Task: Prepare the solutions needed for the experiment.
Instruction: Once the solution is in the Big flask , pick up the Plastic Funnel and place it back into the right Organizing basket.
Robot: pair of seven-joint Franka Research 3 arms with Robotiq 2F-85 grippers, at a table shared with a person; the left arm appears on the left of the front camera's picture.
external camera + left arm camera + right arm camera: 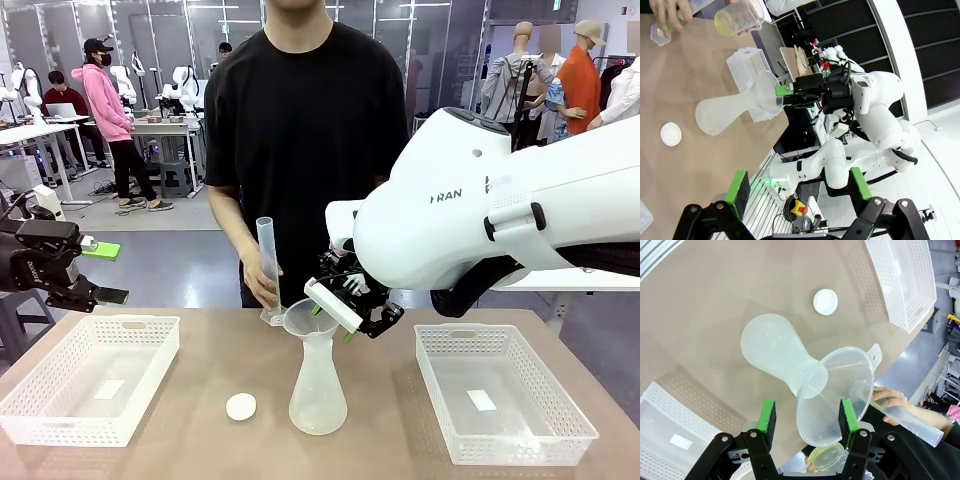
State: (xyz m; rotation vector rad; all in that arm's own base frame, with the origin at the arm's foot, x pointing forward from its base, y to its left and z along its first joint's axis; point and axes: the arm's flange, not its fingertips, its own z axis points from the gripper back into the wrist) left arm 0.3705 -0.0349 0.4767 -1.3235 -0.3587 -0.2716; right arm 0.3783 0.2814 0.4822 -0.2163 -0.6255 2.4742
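Brown desk (200,400) between the robot and a person in black carries 2 white baskets, 1 at the left (150,395) and 1 at the right (430,370), with a frosted flask (318,395) upright in the middle and a small white cap (240,406) lying just beside it. A clear funnel (305,320) sits in the flask's neck. The right arm's jaws stand half closed astride the funnel, 1 green pad (847,415) against its wall; I cannot tell whether they really clamp it. The left arm's jaws hang wide and empty, off above the left basket. The yellow solution (727,24) is in a clear jug (742,15) in 1 of the person's hands, raised near the funnel, while the other hand (262,290) steadies a tall measuring tube (268,255) on the desk behind the flask. I can make out no liquid in the flask. The pour looks about to begin, and the risks are plain. The flask is light, so a nudge from the jaws could tip it. A loose funnel could tilt under the stream, or the jug's lip could miss the rim and wet the desk and pads.
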